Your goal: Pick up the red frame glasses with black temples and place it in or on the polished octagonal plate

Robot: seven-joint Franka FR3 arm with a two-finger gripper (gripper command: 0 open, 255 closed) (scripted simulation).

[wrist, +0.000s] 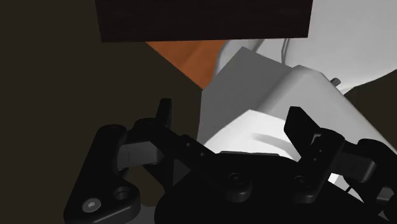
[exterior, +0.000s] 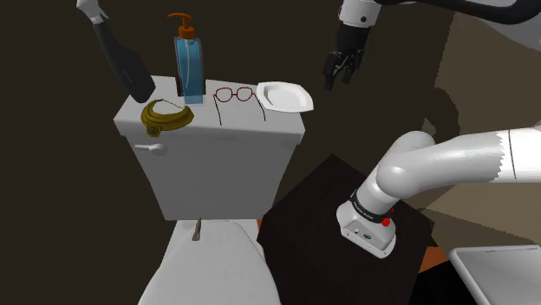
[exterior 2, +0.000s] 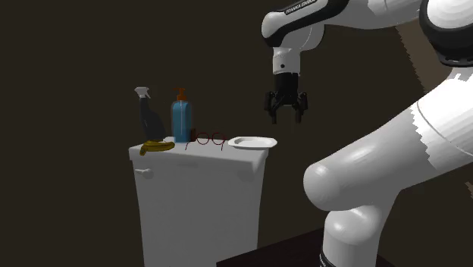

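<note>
Hovering spread in open air, the claw (exterior 2: 286, 117) sits beyond the plate's (exterior 2: 254, 142) outer edge.

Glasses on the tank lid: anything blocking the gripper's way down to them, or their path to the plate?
Nothing visible. The gripper, fingers open, hangs in free air up beyond the plate; the glasses lie next to the plate with bare lid between. The blue dispenser stands on their other side.

White toilet tank lid (exterior: 198, 124), carrying a black spray bottle (exterior: 127, 62) at one end, a yellow-brown curved object (exterior: 157, 122) before it, a blue pump bottle with orange pump (exterior: 190, 66), thin red-framed round glasses (exterior: 234, 94), and a white octagonal plate (exterior: 284, 96) at the other end
</note>
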